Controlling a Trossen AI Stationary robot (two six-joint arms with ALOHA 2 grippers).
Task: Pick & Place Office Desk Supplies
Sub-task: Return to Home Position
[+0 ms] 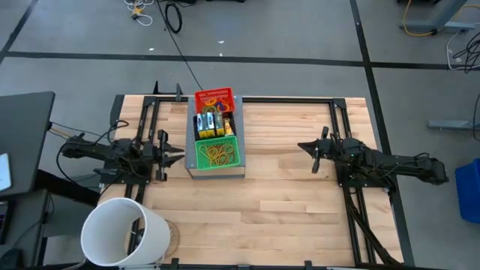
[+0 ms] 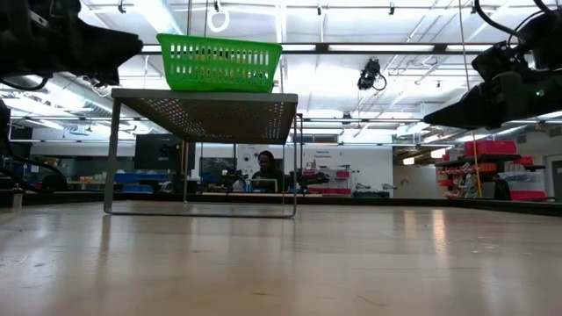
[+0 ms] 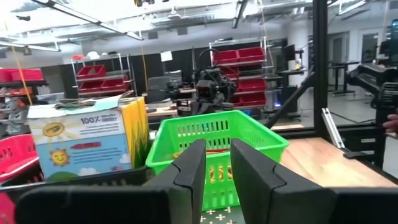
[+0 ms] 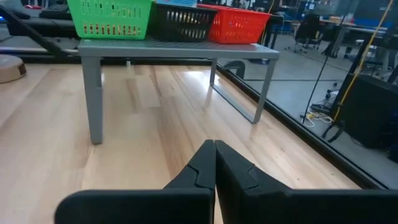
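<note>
A grey metal stand (image 1: 215, 171) at the table's far middle carries three baskets in a row. The red basket (image 1: 214, 97) is farthest. The black basket (image 1: 229, 124) holds yellow-and-green crayon boxes (image 1: 212, 122). The green basket (image 1: 219, 142) holds rubber bands (image 1: 220, 155). My left gripper (image 1: 180, 156) hangs level just left of the green basket (image 3: 217, 134), slightly open with nothing between its fingers; a crayon box (image 3: 87, 140) shows beside the basket. My right gripper (image 1: 301, 146) hangs shut and bare to the right of the stand (image 4: 174, 46), pointing toward it.
A large white bucket (image 1: 124, 232) stands upright at the near left corner, next to a round wooden disc (image 1: 172, 237). Bare wooden tabletop (image 1: 285, 202) stretches between stand and near edge. A black frame (image 1: 345, 105) borders the table. A person (image 2: 263, 167) sits in the room beyond.
</note>
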